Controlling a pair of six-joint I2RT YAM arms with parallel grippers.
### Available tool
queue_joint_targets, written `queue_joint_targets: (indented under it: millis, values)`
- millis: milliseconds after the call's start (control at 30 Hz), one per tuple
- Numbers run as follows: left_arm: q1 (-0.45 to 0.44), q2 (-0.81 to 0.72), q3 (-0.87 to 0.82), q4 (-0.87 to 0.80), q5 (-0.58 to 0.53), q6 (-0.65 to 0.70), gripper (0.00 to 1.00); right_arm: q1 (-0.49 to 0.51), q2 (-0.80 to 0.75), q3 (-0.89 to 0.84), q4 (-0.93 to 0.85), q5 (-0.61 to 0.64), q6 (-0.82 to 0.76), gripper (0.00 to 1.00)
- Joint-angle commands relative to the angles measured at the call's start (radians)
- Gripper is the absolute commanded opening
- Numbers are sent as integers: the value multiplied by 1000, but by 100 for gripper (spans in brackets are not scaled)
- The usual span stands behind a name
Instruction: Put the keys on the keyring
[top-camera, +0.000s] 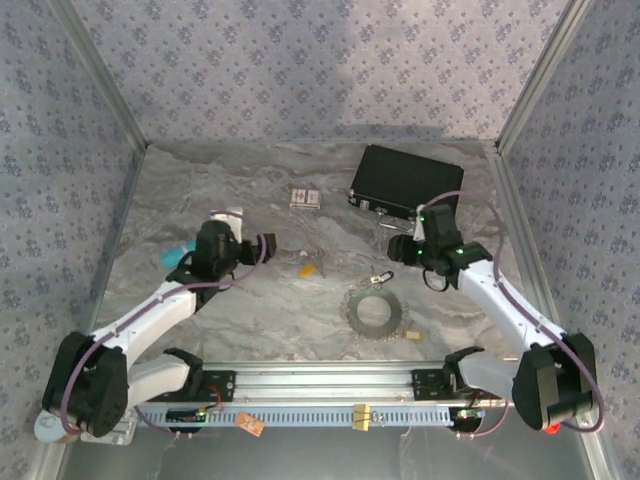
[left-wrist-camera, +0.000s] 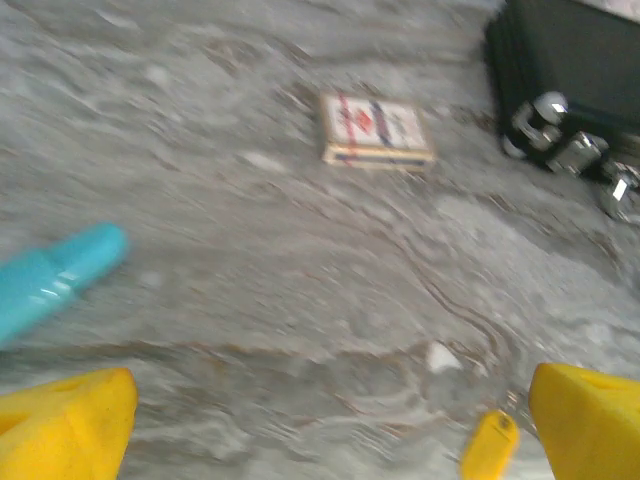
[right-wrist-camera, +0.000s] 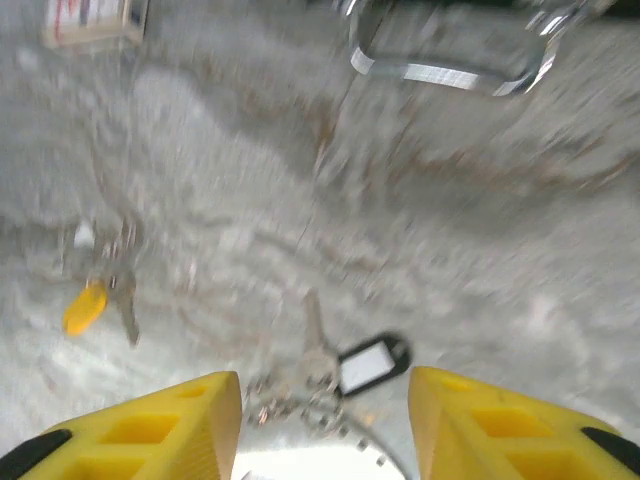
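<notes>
The keyring (top-camera: 375, 313), a broad grey ring with a toothed edge, lies flat at the table's centre front; its rim (right-wrist-camera: 300, 462) shows between my right fingers. A silver key with a black tag (right-wrist-camera: 372, 362) lies just beyond that rim, also seen from above (top-camera: 380, 279). The yellow-headed key (top-camera: 306, 268) lies left of the ring, close to my left gripper's right finger (left-wrist-camera: 490, 445) and far left for the right wrist (right-wrist-camera: 85, 307). A tan key (top-camera: 411, 335) rests right of the ring. My left gripper (top-camera: 268, 247) (left-wrist-camera: 330, 430) stands wide open. My right gripper (top-camera: 397, 248) (right-wrist-camera: 325, 430) hovers over the tagged key, jaws apart, holding nothing.
A black case (top-camera: 405, 182) with silver latches (left-wrist-camera: 560, 140) lies at the back right. A small red-and-white box (top-camera: 306, 198) (left-wrist-camera: 375, 130) sits at the back centre. A teal stick (left-wrist-camera: 55, 280) lies left of my left gripper. Patterned walls bound the table.
</notes>
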Motion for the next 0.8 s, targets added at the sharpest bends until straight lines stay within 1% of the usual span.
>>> queue_joint_targets:
  millis: [0, 33, 67, 167, 233, 367, 467, 567, 667, 767]
  values:
    - [-99, 46, 19, -19, -64, -123, 99, 71, 57, 57, -138, -44, 31, 46]
    - [-128, 59, 21, -16, -78, -144, 99, 87, 75, 64, -138, -51, 38, 41]
    - [-160, 74, 25, -12, -94, -169, 99, 109, 97, 69, -138, -65, 48, 39]
    - [-234, 106, 35, -30, -110, -232, 99, 174, 159, 86, -138, -90, 81, 39]
    - [-272, 117, 35, -51, -114, -266, 98, 212, 198, 94, -138, -86, 91, 39]
    - [-336, 134, 13, -47, -112, -316, 96, 230, 256, 94, -133, -67, 91, 37]
    - [-364, 148, 1, -42, -109, -344, 94, 230, 287, 104, -110, -102, 89, 35]
    - [-374, 157, -5, -38, -113, -365, 93, 252, 314, 116, -91, -145, 100, 34]
    - [-375, 167, -6, -27, -122, -368, 93, 285, 346, 125, -78, -140, 111, 36]
    - [-375, 171, 0, -29, -127, -362, 92, 302, 374, 137, -79, -116, 114, 36]
